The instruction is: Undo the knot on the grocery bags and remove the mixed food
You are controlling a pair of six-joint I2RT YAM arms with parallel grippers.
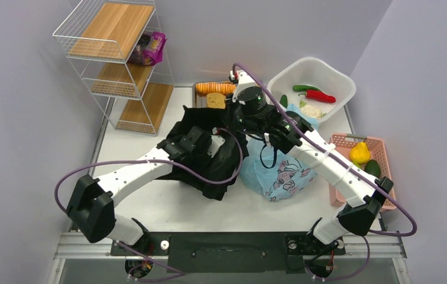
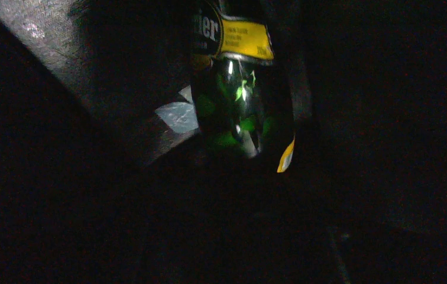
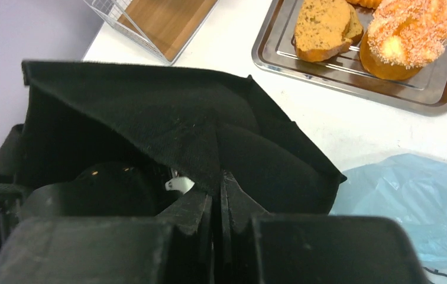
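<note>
The step in hand is judged to be the emptying of the black tote (image 1: 209, 174), which is sitting at the centre of the desk (image 1: 168, 207), just left of the pale blue plastic bag (image 1: 277, 174). The right arm (image 1: 327, 160) is reaching across, above the blue bag, to the far rim of the tote. In the right wrist view the right tool (image 3: 216, 192) is showing its fingers (image 3: 194, 213) pressed together on a fold of the tote's rim, apparently clamped on the cloth and holding the mouth open. The left arm (image 1: 141, 168) is reaching into the tote from the near left. The left tool is lying inside the dark interior and cannot be made out, so whether it is apart or together cannot be told. The left wrist view is showing a green bottle (image 2: 239, 100) with a yellow label lying inside the tote, close ahead of the camera. The next move is calling for the left tool to settle around the bottle, clamp on it and lift it through the mouth while the right tool is holding the rim. The bottle looks smooth and round, so an off-centre grip is risking a slip.
</note>
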